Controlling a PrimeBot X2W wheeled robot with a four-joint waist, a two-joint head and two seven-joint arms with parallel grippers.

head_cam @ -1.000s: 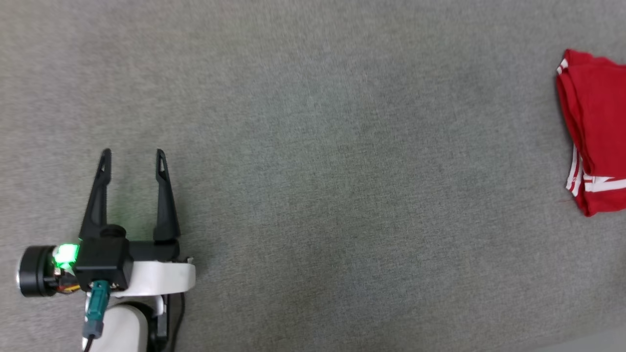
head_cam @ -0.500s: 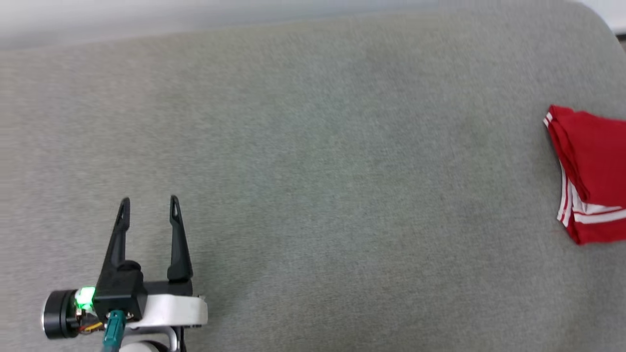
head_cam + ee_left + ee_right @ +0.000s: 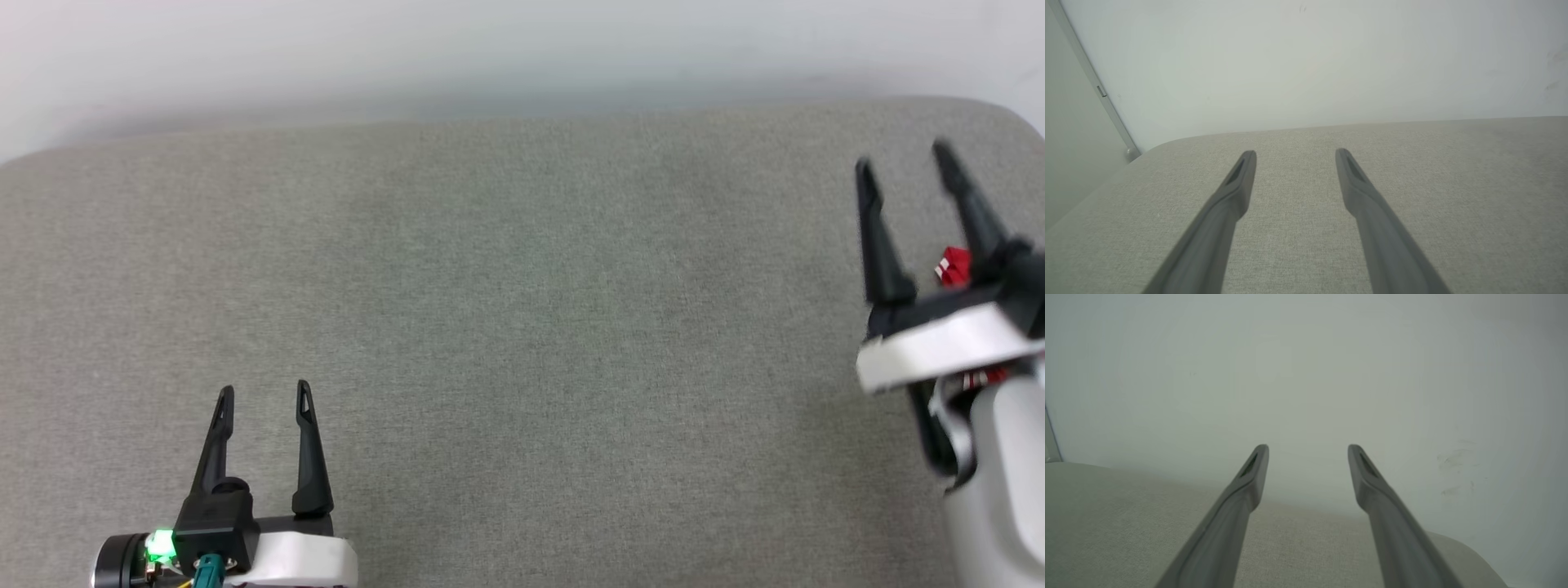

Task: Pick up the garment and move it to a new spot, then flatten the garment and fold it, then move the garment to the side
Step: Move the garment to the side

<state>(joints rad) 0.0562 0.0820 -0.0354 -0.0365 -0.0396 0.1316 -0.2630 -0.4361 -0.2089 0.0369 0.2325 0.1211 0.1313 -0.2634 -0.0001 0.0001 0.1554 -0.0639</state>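
Only a small red-and-white corner of the garment (image 3: 952,266) peeks out at the right edge of the head view, behind my right gripper (image 3: 900,160); the rest is hidden by that arm. The right gripper is open and empty, raised in front of the garment with its fingers pointing toward the wall. My left gripper (image 3: 262,394) stands open and empty at the lower left, far from the garment. Both wrist views confirm spread fingers, the left gripper (image 3: 1295,153) and the right gripper (image 3: 1308,448), with nothing between them.
The grey fabric surface (image 3: 522,327) spans the head view, with its rounded far edge meeting a pale wall (image 3: 490,49). In the right wrist view the surface's rounded corner (image 3: 1466,555) lies just beyond the fingers.
The head camera has tilted up, so the scene has shifted down and the wall has come into sight. My right arm has entered at the right and now covers most of the garment.
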